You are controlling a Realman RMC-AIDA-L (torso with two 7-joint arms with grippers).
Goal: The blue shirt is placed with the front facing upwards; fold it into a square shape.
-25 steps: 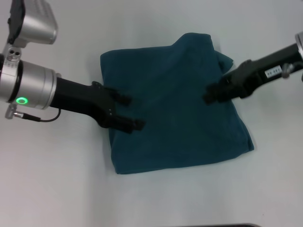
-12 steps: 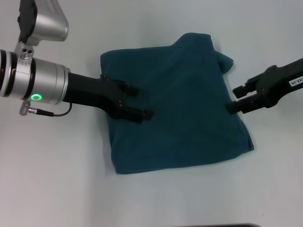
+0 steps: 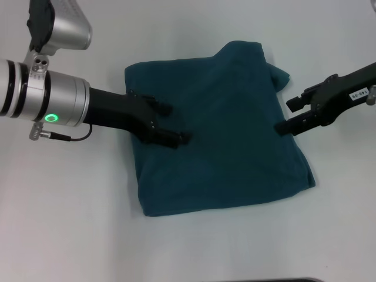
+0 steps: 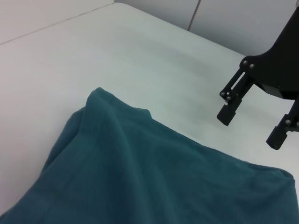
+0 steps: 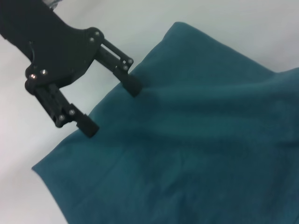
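The shirt lies folded into a rough square on the bench. My left end effector hovers wide over its left side; my right end effector gapes empty at its right edge. Soft, limp cloth: I'd pinch corners.

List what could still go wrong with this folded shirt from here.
1. The left gripper is open, low over the blue shirt; withdrawing, its fingers might snag and drag the top layer, skewing the square.
2. The right gripper, also open, sits at the shirt's edge beside a bunched corner; brushing that could pull the fold loose.
3. That protruding corner may leave the shape uneven.
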